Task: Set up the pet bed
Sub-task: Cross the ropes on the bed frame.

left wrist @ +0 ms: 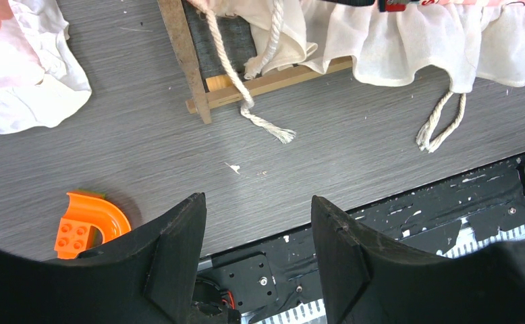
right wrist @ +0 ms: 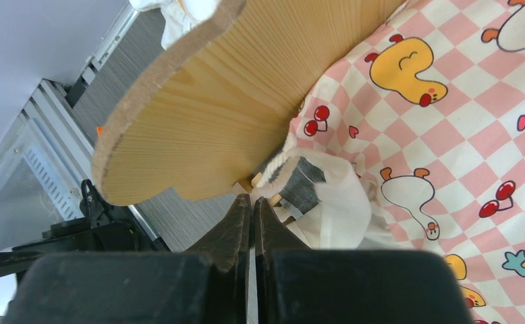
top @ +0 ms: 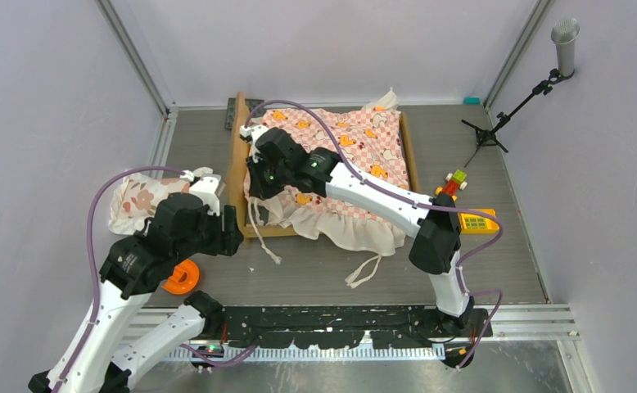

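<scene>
Top external view: pet bed point(top: 236, 164) stands mid-desk toward the far edge, with the checkered sheet point(top: 356, 139) draped over it. Right claw point(right wrist: 252, 199) is closed beside the headboard, the sheet's edge pinched in it; left claw point(left wrist: 256, 202) hangs open and empty. Pillow point(top: 135, 199) lies near the left edge, apparently not yet placed.
</scene>
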Robot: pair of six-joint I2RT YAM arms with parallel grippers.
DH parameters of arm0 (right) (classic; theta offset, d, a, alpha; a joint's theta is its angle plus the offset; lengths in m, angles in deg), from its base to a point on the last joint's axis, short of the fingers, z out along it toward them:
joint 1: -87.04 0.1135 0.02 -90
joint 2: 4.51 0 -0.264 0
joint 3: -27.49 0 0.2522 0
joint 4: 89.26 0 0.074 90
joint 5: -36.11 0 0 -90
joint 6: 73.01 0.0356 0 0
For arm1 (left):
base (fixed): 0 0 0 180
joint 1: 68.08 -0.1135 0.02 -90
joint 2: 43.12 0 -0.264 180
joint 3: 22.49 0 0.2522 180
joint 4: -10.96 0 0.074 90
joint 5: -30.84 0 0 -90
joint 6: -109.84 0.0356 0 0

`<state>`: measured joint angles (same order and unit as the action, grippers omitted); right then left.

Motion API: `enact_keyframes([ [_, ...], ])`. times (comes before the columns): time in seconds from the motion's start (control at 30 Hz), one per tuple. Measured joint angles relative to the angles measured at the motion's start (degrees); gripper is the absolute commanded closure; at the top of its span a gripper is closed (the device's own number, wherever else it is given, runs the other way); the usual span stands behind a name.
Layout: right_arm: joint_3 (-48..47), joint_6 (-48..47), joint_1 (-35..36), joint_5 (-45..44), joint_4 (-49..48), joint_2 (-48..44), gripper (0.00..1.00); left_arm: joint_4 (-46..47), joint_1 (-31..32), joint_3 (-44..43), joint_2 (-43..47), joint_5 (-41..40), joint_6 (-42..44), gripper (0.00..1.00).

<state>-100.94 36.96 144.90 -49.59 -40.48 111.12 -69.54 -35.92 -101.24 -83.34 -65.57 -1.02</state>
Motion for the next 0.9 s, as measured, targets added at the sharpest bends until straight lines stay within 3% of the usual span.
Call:
enact_keyframes([
  [0.6, 4.0, 0.3, 0.0, -3.0, -0.7, 0.0, 0.96, 0.0, 0.0, 0.2, 0.2, 0.0, 0.0, 0.40],
  [0.9, 5.2, -0.1, 0.0, -8.3, -1.7, 0.0, 0.96, 0.2, 0.0, -1.6, -2.2, -4.3, -0.9, 0.31],
])
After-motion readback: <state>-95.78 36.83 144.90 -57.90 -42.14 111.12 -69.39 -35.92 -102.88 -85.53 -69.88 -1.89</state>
